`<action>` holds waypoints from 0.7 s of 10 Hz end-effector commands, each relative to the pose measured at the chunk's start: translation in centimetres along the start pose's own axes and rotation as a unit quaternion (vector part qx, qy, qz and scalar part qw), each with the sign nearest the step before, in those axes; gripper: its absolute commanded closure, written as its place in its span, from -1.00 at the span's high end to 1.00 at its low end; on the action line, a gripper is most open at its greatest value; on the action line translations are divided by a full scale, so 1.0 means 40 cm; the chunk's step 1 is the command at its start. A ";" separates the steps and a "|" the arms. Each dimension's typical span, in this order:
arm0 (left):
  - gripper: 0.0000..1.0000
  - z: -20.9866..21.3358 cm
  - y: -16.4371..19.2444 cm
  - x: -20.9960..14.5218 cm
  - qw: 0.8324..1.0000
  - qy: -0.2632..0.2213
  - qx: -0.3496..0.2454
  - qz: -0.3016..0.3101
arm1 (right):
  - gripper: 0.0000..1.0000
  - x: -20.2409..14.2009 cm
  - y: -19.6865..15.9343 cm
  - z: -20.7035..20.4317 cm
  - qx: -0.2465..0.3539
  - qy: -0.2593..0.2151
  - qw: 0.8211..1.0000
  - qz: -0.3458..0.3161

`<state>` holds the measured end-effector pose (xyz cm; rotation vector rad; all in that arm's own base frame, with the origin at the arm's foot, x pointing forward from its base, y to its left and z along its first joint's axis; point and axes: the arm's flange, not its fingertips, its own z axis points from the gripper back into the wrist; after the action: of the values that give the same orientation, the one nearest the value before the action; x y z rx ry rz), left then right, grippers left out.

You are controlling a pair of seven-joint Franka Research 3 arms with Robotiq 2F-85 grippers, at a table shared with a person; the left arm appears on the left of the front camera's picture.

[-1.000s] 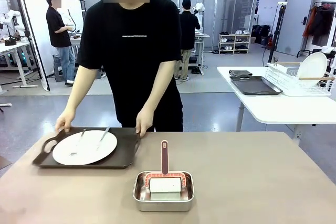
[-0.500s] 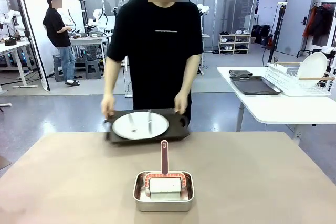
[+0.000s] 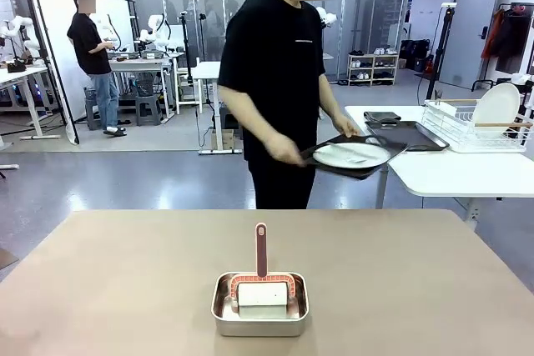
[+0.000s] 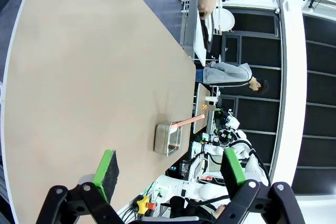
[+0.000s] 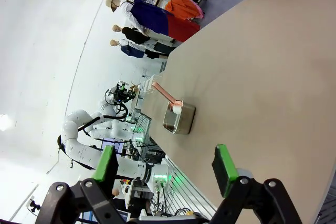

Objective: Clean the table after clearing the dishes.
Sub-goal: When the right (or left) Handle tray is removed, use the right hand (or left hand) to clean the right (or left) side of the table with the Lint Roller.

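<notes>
The tan table (image 3: 125, 289) lies bare apart from a small steel pan (image 3: 259, 304) near its front middle, which holds a pink-handled brush (image 3: 261, 277) with a white block. Beyond the far edge a person carries a dark tray (image 3: 355, 156) with a white plate and cutlery, one of the dishes, over the edge of the white side table (image 3: 434, 172). In the left wrist view my left gripper (image 4: 170, 174) is open above the table (image 4: 79, 77), the pan (image 4: 168, 138) ahead. My right gripper (image 5: 165, 167) is open too, with the pan (image 5: 178, 117) ahead of it.
On the white side table at the right are another dark tray (image 3: 409, 135) and a white dish rack (image 3: 480, 122) with a plate standing in it. Another person (image 3: 93, 56) stands at far tables to the back left.
The person has lifted the tray with the plate off the tan table, turned right and carried it toward the white side table. The pan and brush have not moved.
</notes>
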<state>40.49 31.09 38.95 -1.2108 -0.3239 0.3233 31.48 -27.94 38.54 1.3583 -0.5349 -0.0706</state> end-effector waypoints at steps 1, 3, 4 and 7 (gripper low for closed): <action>1.00 0.006 -0.001 -0.005 1.000 -0.002 -0.001 -0.001 | 0.85 -0.011 0.014 -0.001 0.004 -0.005 1.000 0.004; 1.00 0.006 -0.001 -0.005 1.000 -0.002 -0.001 -0.001 | 0.85 -0.011 0.014 -0.001 0.004 -0.005 1.000 0.004; 1.00 0.006 -0.001 -0.005 1.000 -0.002 -0.001 -0.001 | 0.85 -0.011 0.014 -0.001 0.004 -0.005 1.000 0.004; 1.00 0.006 -0.001 -0.005 1.000 -0.002 -0.001 -0.001 | 0.85 -0.011 0.014 -0.001 0.004 -0.005 1.000 0.004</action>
<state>40.49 31.09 38.95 -1.2108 -0.3239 0.3233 31.48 -27.94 38.54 1.3583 -0.5350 -0.0706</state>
